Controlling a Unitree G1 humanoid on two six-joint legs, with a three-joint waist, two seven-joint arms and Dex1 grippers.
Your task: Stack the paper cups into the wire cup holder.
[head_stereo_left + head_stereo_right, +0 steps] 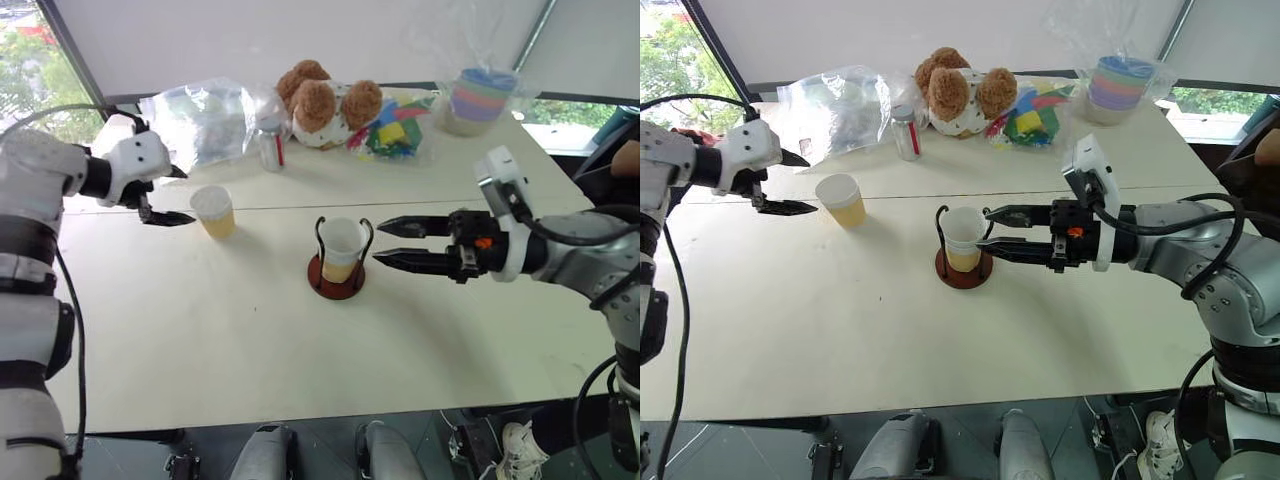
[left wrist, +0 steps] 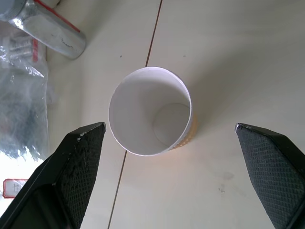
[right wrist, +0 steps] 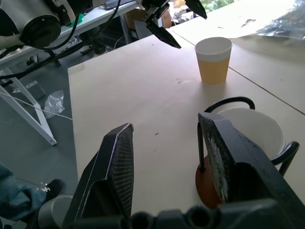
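Mid-table, the wire cup holder [image 1: 337, 272] on its red-brown base already carries a paper cup [image 1: 342, 249] — whether one or more are nested inside cannot be told. Another loose cup [image 1: 213, 210] stands upright on the table [image 1: 300, 370] off to its left, not yet stacked, with the left gripper [image 1: 160, 195] just beside it, jaws spread wide and empty. Right gripper [image 1: 400, 243] hovers next to the holder — jaws parted, pinching nothing.

Matt paper cup [image 2: 150, 111] beside glossy metal can [image 2: 45, 26]; crinkled clear plastic bag [image 1: 205, 120]; textured black fingers [image 2: 78, 164].
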